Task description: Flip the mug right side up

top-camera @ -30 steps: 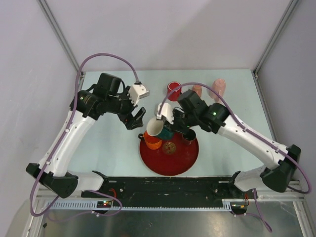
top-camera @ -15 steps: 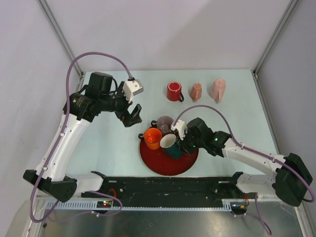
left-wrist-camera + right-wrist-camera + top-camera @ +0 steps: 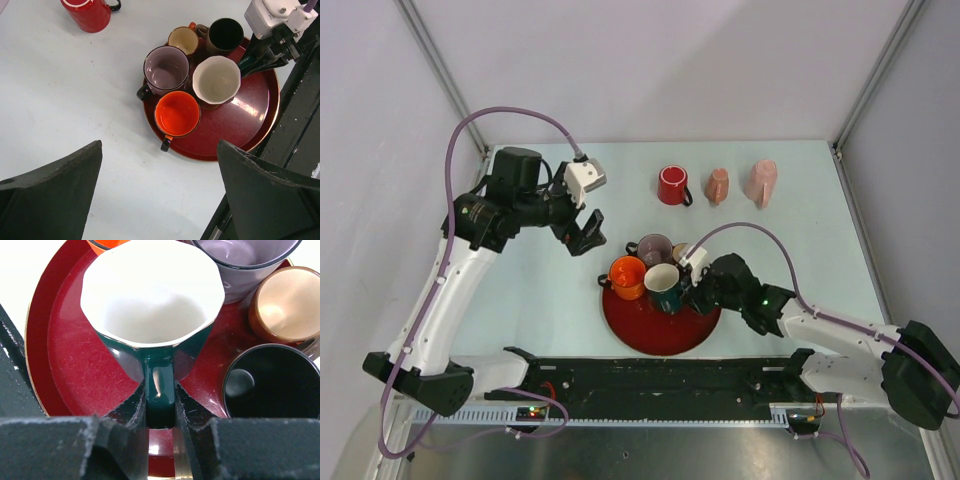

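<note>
Lowered since a second ago, the green mug [image 3: 663,283] is now sitting upright, mouth up, on the red tray [image 3: 650,342], beside the orange mug [image 3: 627,274]. Right jaws are clamping its handle from the tray's near side. Left jaws are hovering wide apart beyond the tray's left edge, above the counter [image 3: 550,300].

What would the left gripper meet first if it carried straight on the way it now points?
Probably the orange mug on the red tray: it lies between the fingers of the open left gripper in its wrist view. Depth is unclear, so it might touch bare table just short of it.
</note>
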Tool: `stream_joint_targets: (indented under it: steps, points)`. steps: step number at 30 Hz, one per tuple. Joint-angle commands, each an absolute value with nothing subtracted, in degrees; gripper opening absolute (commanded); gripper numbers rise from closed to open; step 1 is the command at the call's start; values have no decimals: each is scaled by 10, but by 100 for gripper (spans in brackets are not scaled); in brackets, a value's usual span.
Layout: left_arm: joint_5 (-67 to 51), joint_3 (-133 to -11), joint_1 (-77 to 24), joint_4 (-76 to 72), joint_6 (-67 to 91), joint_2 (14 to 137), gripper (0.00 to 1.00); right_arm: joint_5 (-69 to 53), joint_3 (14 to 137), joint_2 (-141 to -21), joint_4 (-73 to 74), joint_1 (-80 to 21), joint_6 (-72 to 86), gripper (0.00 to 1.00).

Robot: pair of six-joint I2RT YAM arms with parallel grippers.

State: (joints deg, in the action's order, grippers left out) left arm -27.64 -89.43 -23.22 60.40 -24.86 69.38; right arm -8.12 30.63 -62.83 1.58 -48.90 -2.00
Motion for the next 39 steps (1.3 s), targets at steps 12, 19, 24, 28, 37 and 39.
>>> stream_joint_targets:
  steps: [12,19,24,28,37,39]
  points:
    - [-287,-891,-229,576,-248,687,100,-65,299,-558,26,-499,4,49]
    - [-289,-891,-229,573,-250,689,100,-55,329,-521,73,-494,6,69]
    - [-291,-892,-229,571,-249,690,100,-61,419,-505,165,-458,16,95]
    - [-293,-892,-229,569,-245,691,100,-109,526,-534,250,-357,50,99]
    - [-276,-897,-229,562,-231,694,100,-59,719,-724,320,-76,67,99]
    - [-269,-895,-229,561,-228,692,100,-32,752,-781,315,-48,61,99]
